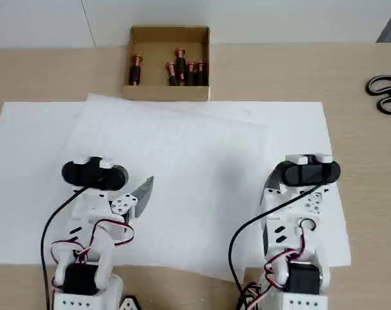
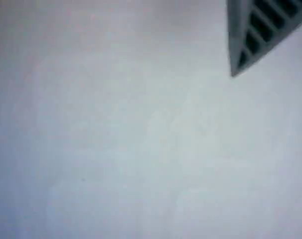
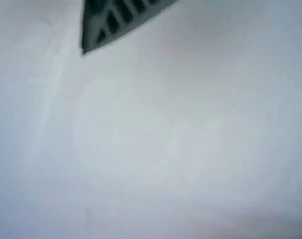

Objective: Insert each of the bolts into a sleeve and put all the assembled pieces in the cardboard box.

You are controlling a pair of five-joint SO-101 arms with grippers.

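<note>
Copper-headed bolts point(image 1: 180, 53) in black sleeves point(image 1: 135, 76), inside open cardboard box point(image 1: 166, 93)

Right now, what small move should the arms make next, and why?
Probably no move at all. Every bolt and sleeve I can see sits assembled inside the cardboard box, so the task looks finished.

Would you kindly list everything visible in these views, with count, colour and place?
cardboard box: one, brown, far middle of the table
assembled pieces: apparently five, black with copper-coloured tops, inside the box; one apart at its left, four clustered at its right
scissors: one pair, black handles, table's right edge
paper sheets: at least two, overlapping, white, covering the table's middle and near side
table: one, light wood
left end effector: one, grey, over the paper
right end effector: one, grey, over the paper
</note>
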